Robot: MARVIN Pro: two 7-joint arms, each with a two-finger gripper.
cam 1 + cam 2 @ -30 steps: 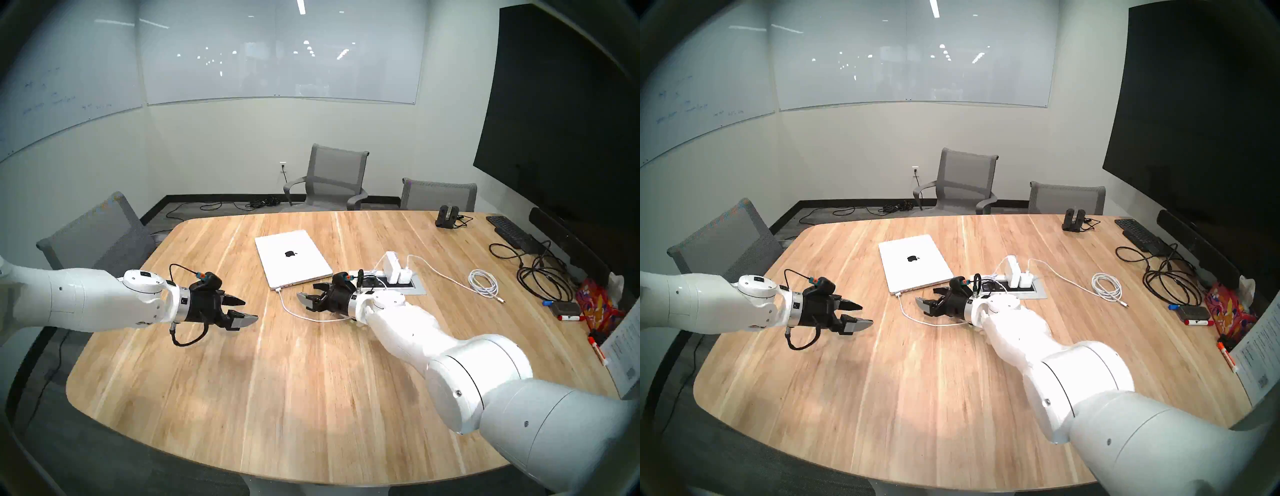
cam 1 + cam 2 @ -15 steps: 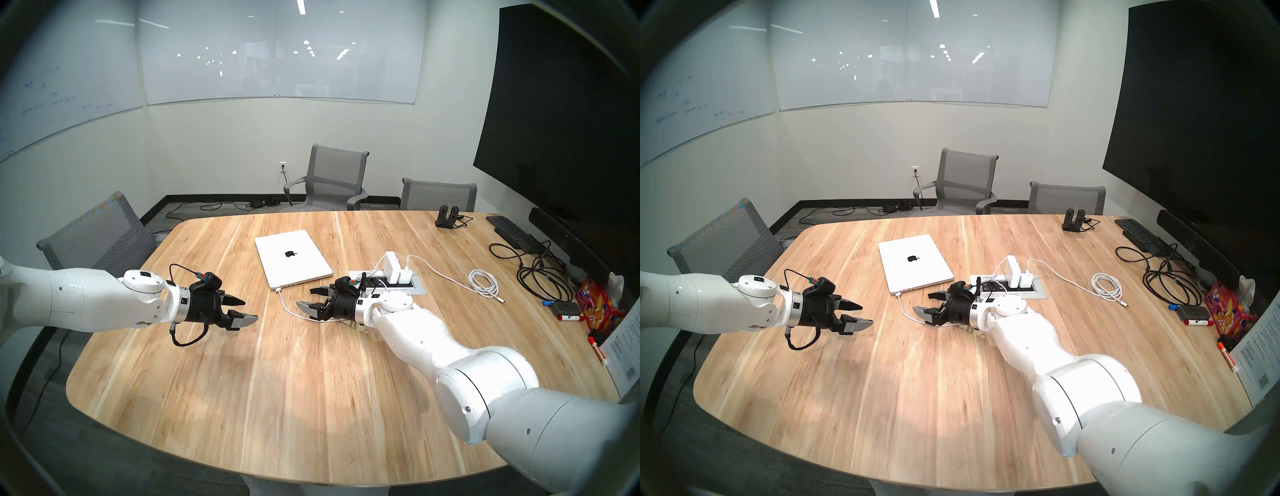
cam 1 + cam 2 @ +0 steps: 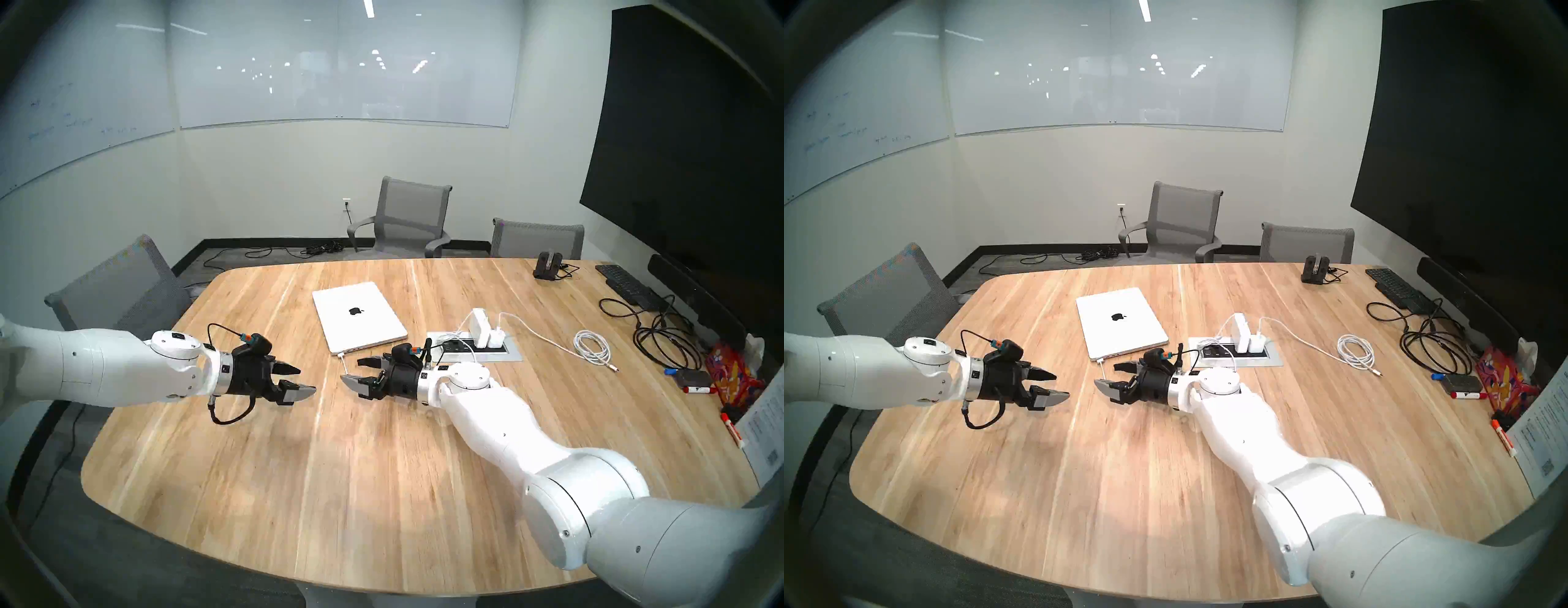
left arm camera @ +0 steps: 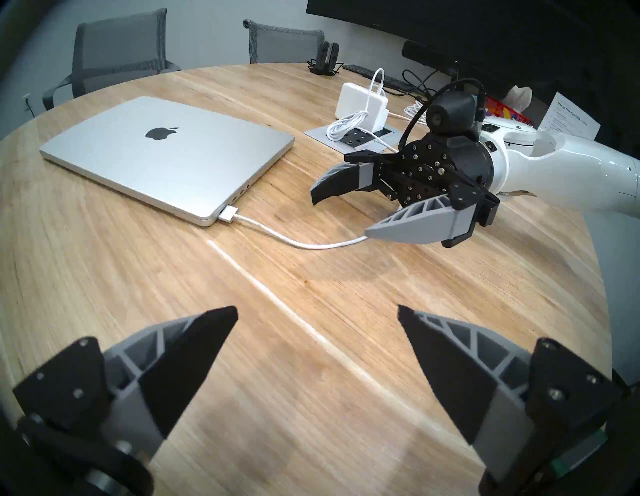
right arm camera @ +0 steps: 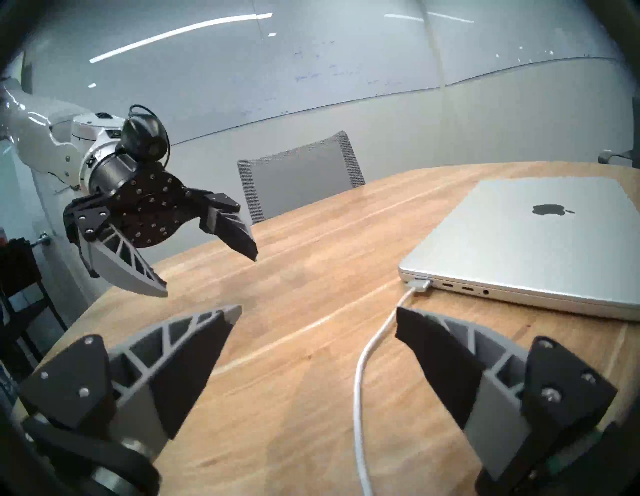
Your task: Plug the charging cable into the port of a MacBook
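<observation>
The silver MacBook [image 3: 358, 316] [image 4: 166, 152] [image 5: 536, 242] lies shut at mid-table. The charging cable [image 4: 294, 242] [image 5: 367, 350] ends in a flat connector [image 4: 228, 213] [image 5: 420, 284] that sits in the endmost port at the laptop's near corner, which covers the port itself. My right gripper [image 3: 350, 369] [image 5: 318, 308] is open and empty. It hovers just off the table in front of that corner, with the cord running under it. My left gripper [image 3: 306, 380] [image 4: 317, 311] is open and empty too, a short way left and facing the right one.
A recessed power box holds a white charger brick [image 3: 481, 325] right of the laptop. A coiled white cord [image 3: 592, 346], black cords [image 3: 662, 339], a black keyboard [image 3: 628, 284] and markers lie at the far right. Grey chairs [image 3: 407, 220] ring the table.
My right gripper has swung left along the cord towards the left gripper and stayed open. The left arm, laptop and plugged connector have not moved.
</observation>
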